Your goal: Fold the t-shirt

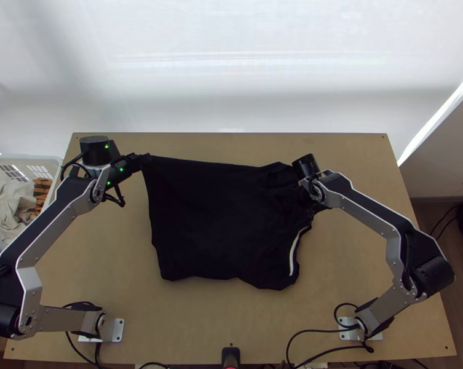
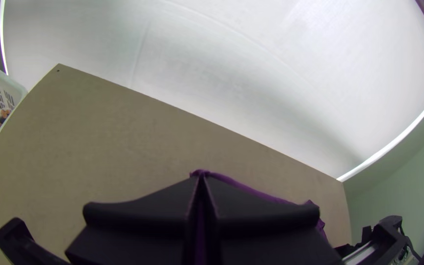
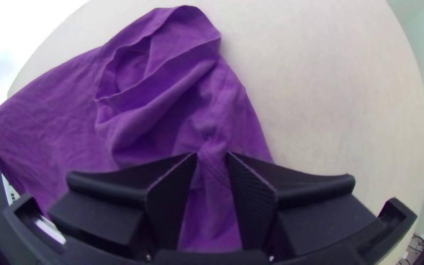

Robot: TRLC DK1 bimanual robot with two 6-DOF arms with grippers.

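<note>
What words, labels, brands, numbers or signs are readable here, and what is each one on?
There are none that I can read.
Dark cloth t-shirt: no lettering visible; the narrow white strip at its edge is plain.
White plastic basket: slots in its wall, no readable print.
Left silver-grey and black robot arm: small green lights, no legible text; any finer marks are too small.

The left arm [image 1: 50,230] is bent at the elbow and stretched toward the bench's [image 1: 231,320] far left; its end effector [image 1: 147,158] is angled inward, both fingers [image 2: 143,206] pressed together at the tips. The right arm [image 1: 369,215] is bent outward, its end effector [image 1: 313,200] turned downward, fingers parted.
</note>
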